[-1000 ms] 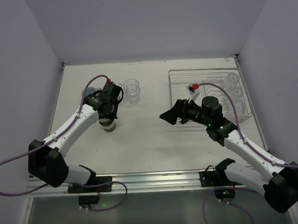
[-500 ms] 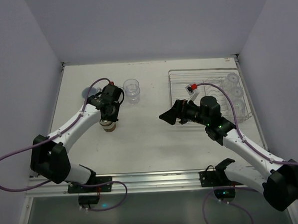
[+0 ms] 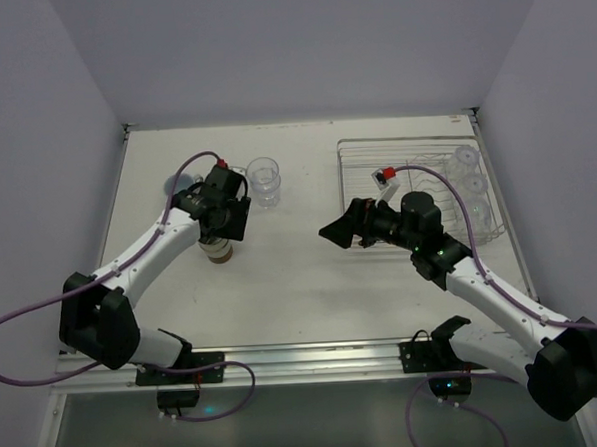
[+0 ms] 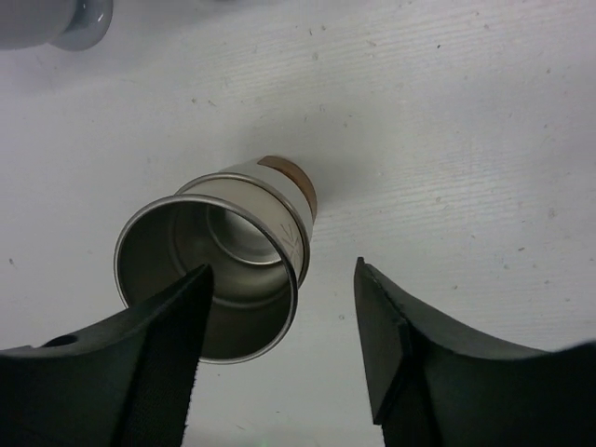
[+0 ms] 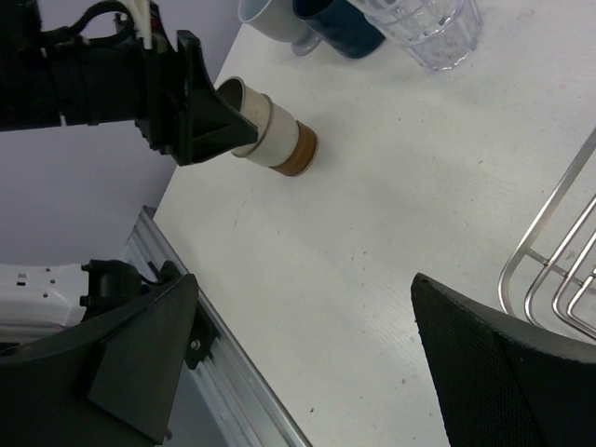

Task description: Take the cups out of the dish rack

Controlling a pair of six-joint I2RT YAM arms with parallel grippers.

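Observation:
A brown cup with a cream top (image 3: pixel 218 251) and a steel inside (image 4: pixel 233 251) stands upright on the white table, at the left. My left gripper (image 3: pixel 222 228) hangs just above it, open (image 4: pixel 281 268). One finger overlaps the rim and the other stands well off to the side. At mid-table hovers my right gripper (image 3: pixel 335 232), wide open and empty (image 5: pixel 304 279), with the brown cup (image 5: pixel 275 140) ahead of it. The dish rack (image 3: pixel 415 147) lies at the back right, with clear glass tumblers (image 3: pixel 474 186) along its right side.
Behind the brown cup stand a clear tumbler (image 3: pixel 264 180), a light blue-grey mug (image 5: pixel 270 19) and a dark navy mug (image 5: pixel 340 28). The rack's wire corner (image 5: pixel 549 270) lies to the right of my right gripper. A metal rail (image 3: pixel 306 358) runs along the near table edge.
My left gripper's jaws have spread apart and let go of the brown cup, which stays standing on the table. The right arm has not moved.

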